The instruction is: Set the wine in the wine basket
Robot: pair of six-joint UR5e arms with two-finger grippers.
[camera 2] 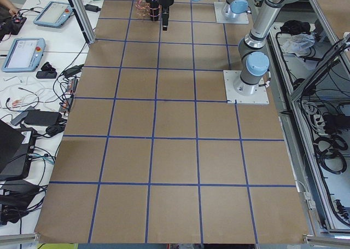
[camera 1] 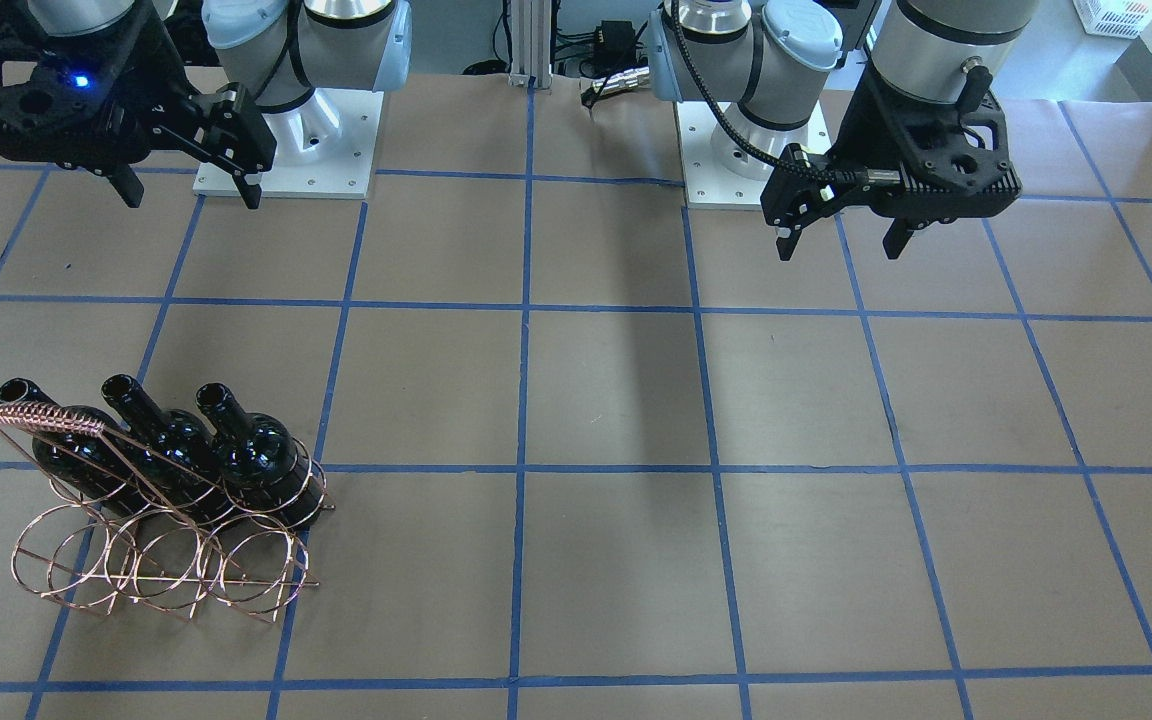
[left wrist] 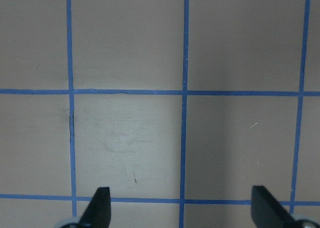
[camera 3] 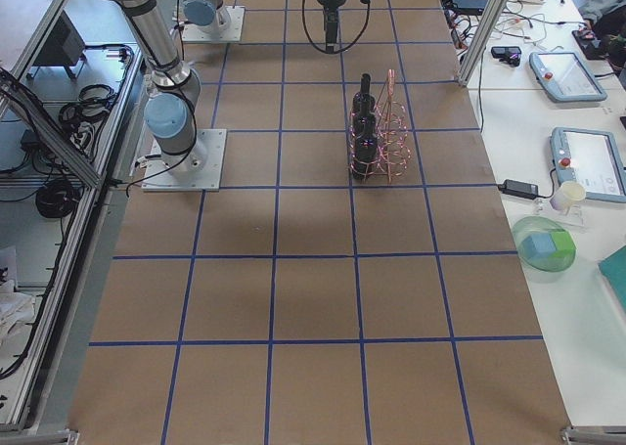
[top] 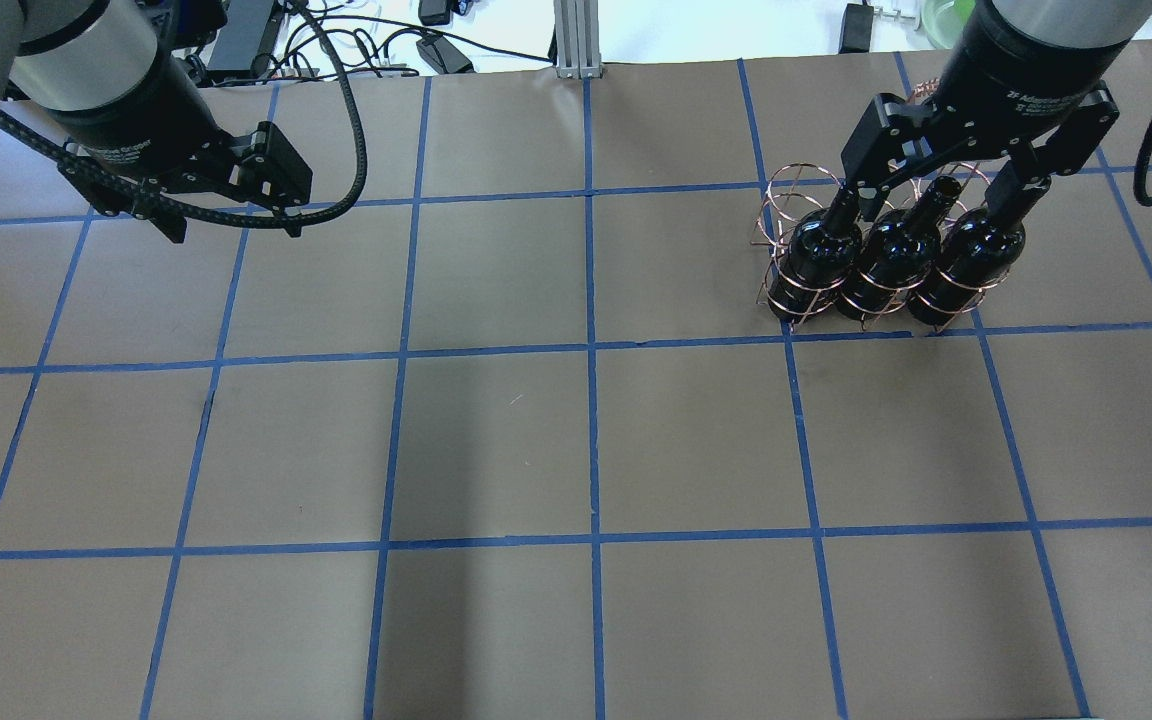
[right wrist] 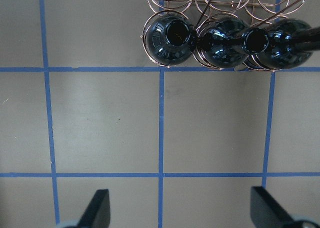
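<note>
The wine basket [camera 1: 36,416], a copper wire rack, stands on the table on my right side. Three look-alike near-black wine bottles [camera 1: 256,452] stand upright in its row of hoops nearest the robot; the other row is empty. They also show in the overhead view [top: 896,255] and the right wrist view [right wrist: 170,37]. My right gripper [camera 1: 191,190] is open and empty, hovering high, on the robot's side of the bottles; its fingertips [right wrist: 100,205] are apart from them. My left gripper [camera 1: 841,235] is open and empty above bare table; it also shows in the overhead view [top: 236,228].
The table is brown paper with a blue tape grid. The two arm bases [camera 1: 286,140] [camera 1: 751,150] stand at the robot's edge. An aluminium post [top: 576,40] and cables are at the far edge. A bench with tablets [camera 3: 562,73] stands along the far edge.
</note>
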